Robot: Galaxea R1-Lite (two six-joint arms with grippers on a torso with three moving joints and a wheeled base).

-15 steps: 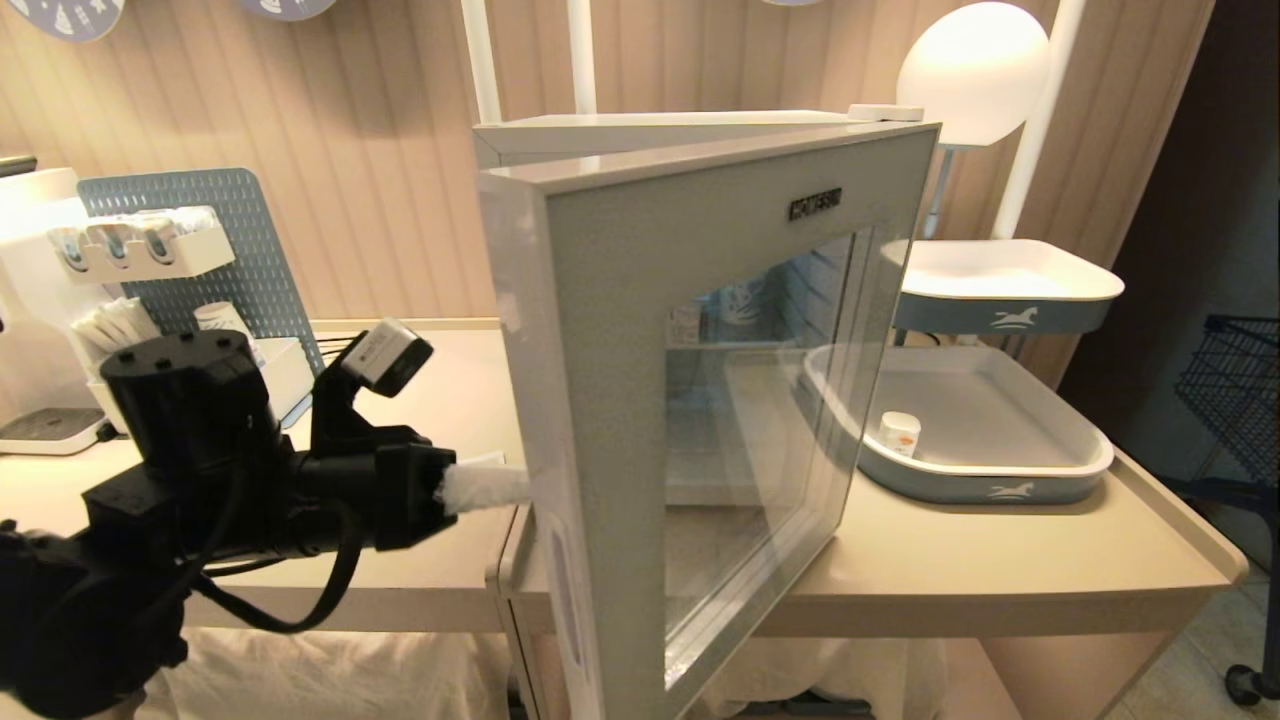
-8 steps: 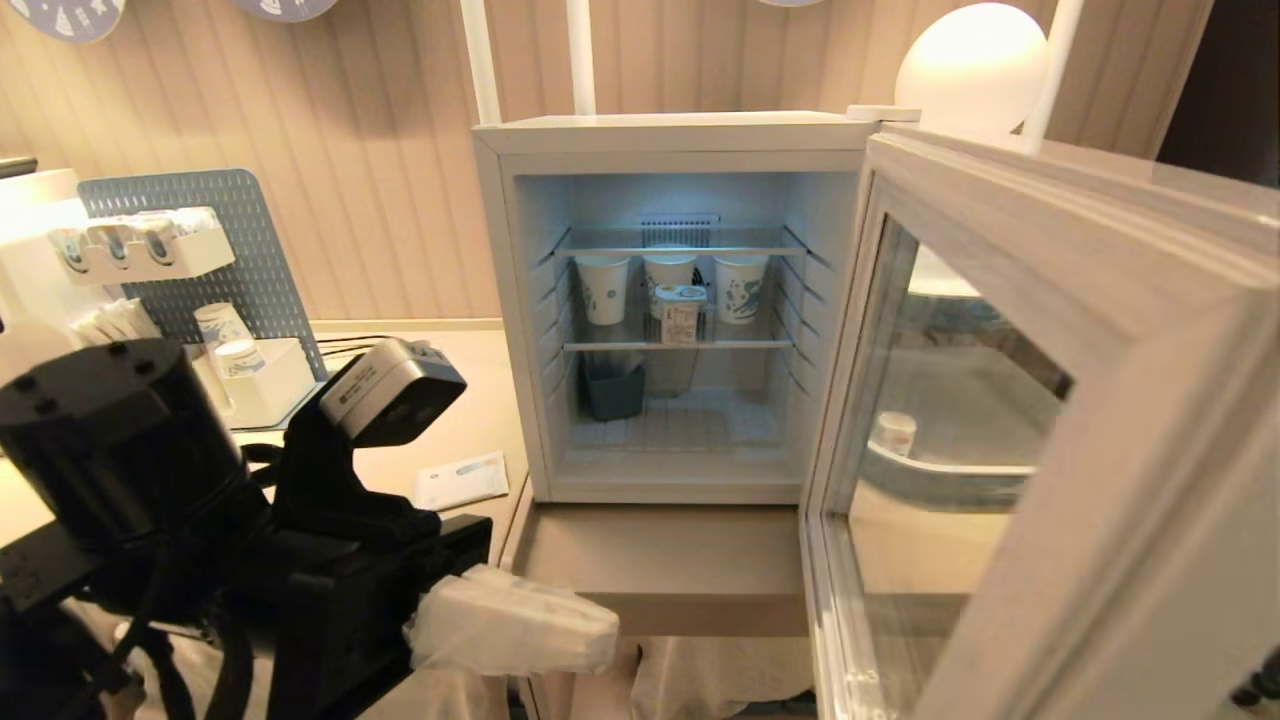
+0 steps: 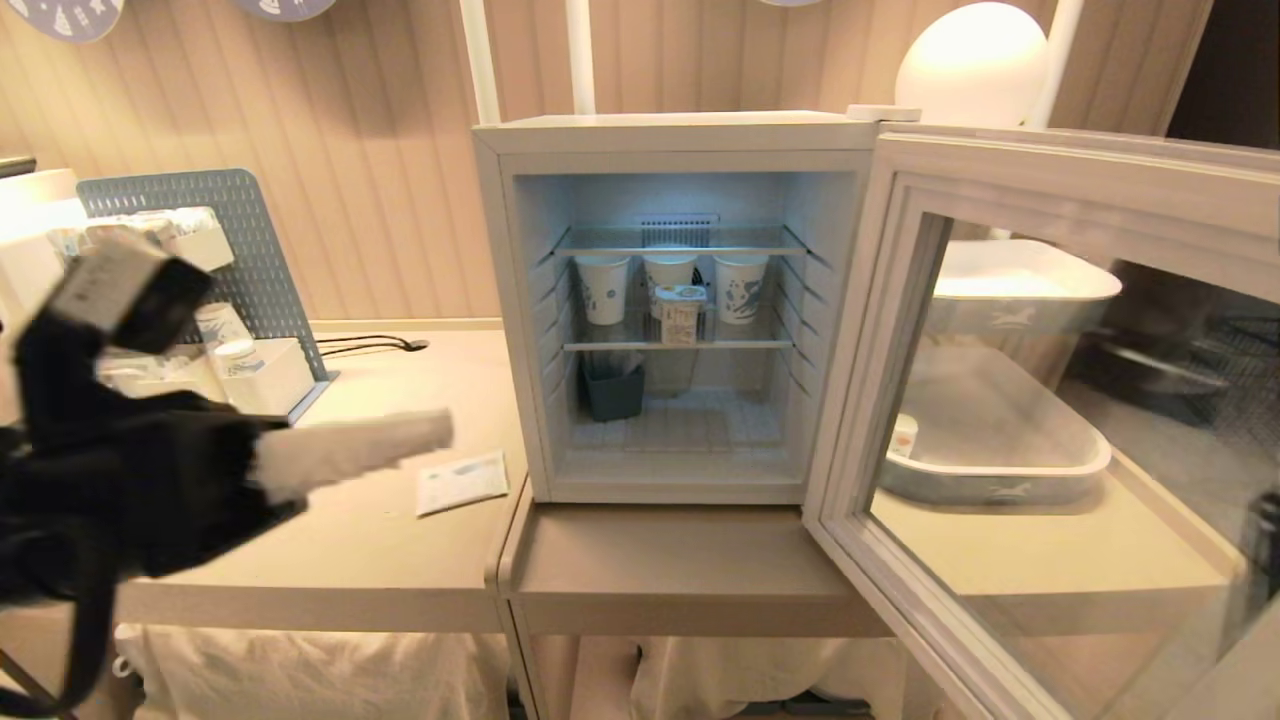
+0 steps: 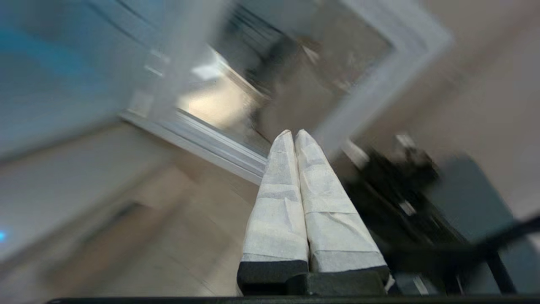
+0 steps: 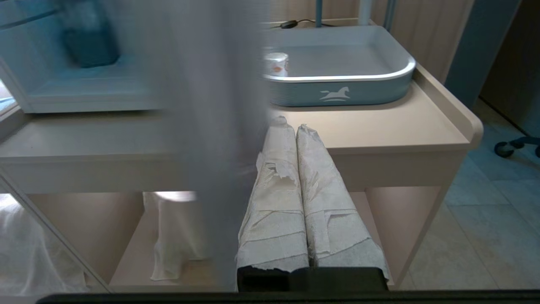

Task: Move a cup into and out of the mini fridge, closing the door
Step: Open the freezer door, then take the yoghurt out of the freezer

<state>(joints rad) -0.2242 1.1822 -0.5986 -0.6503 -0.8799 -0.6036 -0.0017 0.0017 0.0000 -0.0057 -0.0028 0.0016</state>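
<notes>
Here my left tool [image 3: 440,432] hangs pinched together, empty, over the counter [image 3: 380,560] beside the mini fridge [image 3: 680,140]; no lettering reads clearly.

Warm, even room light; the mini fridge [image 3: 680,300] glows cool blue inside. Left gripper [image 3: 440,430] smears with motion blur.

A long beige counter [image 3: 640,560] carries everything here. The mini fridge [image 3: 660,135] stands on it near the middle, its door [image 3: 1050,200] swung wide. To the fridge's right sits a grey-blue tray [image 3: 1000,490] with a horse mark, and inside it the cup [image 3: 902,436]. On the left part lie a flat paper packet [image 3: 462,482], a dark cable [image 3: 370,345] and what seems to be a white organiser box [image 3: 270,385] at a blue pegboard [image 3: 200,195].
</notes>
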